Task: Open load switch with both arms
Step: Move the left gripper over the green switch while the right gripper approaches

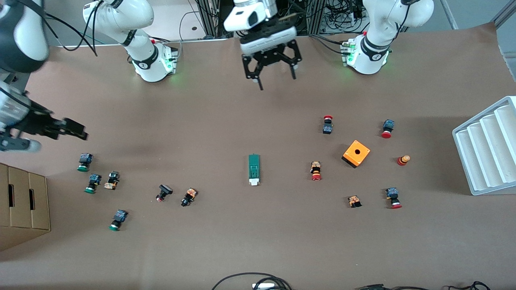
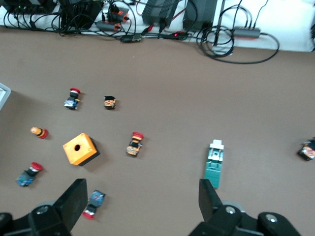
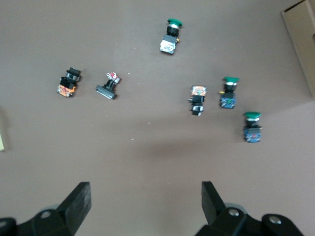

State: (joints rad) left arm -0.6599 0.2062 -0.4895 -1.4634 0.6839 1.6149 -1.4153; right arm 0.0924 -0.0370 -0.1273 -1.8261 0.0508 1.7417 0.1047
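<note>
Two white arms hang over a brown desk (image 1: 225, 249) scattered with small parts; the load switch (image 1: 253, 170), a narrow dark-green block with a white tab at the end nearer the front camera, lies flat near the middle of the desk, touched by nothing. The left gripper (image 1: 272, 64) hovers over the bare strip of desk between the two bases, its fingers (image 2: 74, 201) spread wide and empty; in the left wrist view the load switch (image 2: 214, 164) lies ahead of one finger. The right gripper (image 1: 60, 128) is up in the air at the right arm's end of the desk, over the area beside a group of green-capped buttons (image 1: 90, 179); its fingers (image 3: 78, 201) are spread as well, holding nothing. An orange box (image 1: 356, 153) with a round hole sits toward the left arm's end, with red-capped buttons (image 1: 328, 124) scattered around it; one of them (image 1: 316, 170) lies between the box and the load switch. A white rack (image 1: 485, 145) with long slots stands at the edge of the left arm's end; a cardboard box (image 1: 22, 205) stands at the edge of the right arm's end, nearer the front camera than the green-capped buttons. Two more small black parts (image 1: 177, 194) lie between those buttons and the load switch.
</note>
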